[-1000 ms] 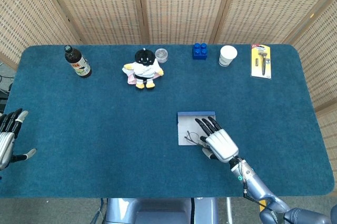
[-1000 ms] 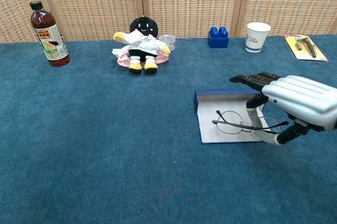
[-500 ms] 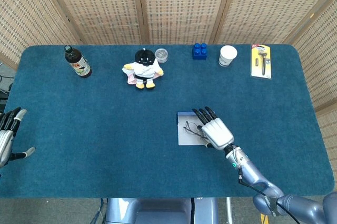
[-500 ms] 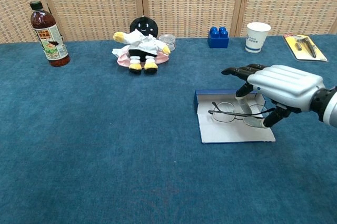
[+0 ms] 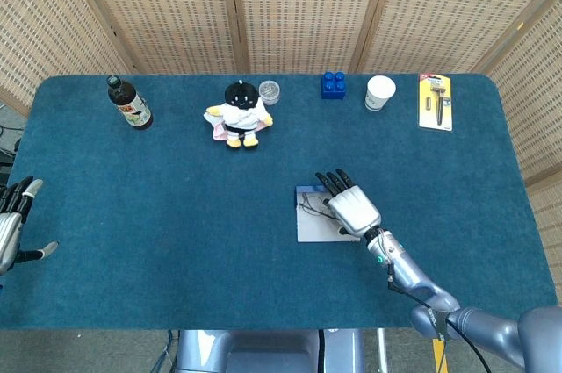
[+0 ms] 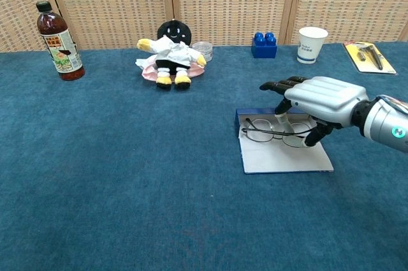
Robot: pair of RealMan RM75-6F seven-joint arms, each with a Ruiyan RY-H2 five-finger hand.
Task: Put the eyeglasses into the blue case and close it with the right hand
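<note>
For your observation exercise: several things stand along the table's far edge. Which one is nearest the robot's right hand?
The blue building block, standing between the small clear jar and the white paper cup, lies closest to the right hand.

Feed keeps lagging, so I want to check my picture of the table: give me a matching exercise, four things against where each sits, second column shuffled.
Things:
1. eyeglasses
2. sauce bottle
3. paper cup
4. plush doll

Places:
A. far left of the table
B. held by the right hand over the open blue case
C. far edge, between the blue brick and the carded tool
D. beside the small clear jar

Pairs: 1-B, 2-A, 3-C, 4-D
</note>
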